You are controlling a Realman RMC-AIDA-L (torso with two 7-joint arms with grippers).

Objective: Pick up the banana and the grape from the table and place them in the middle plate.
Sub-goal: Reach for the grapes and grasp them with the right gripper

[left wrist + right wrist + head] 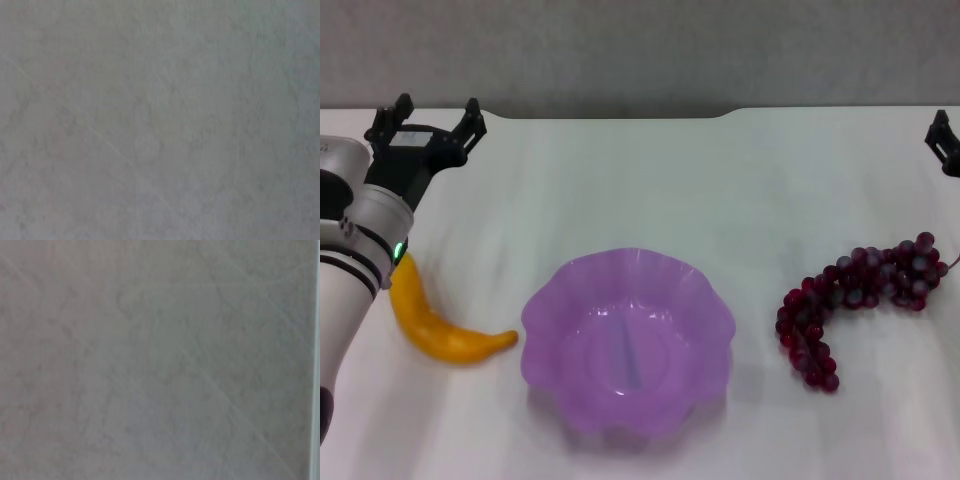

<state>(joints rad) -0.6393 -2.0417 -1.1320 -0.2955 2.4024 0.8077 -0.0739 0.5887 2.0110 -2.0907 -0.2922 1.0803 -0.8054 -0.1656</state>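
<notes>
The banana (440, 325) lies on the white table (650, 180) at the left, partly hidden under my left arm. The purple scalloped middle plate (545, 310) sits empty in the centre front. The bunch of dark red grapes (855, 295) lies to its right. My left gripper (428, 112) is open and empty near the table's far left edge, beyond the banana. Only one black finger of my right gripper (942, 140) shows at the right edge of the head view, beyond the grapes. Both wrist views show mostly the grey wall.
A grey wall runs behind the table's notched far edge (610, 113).
</notes>
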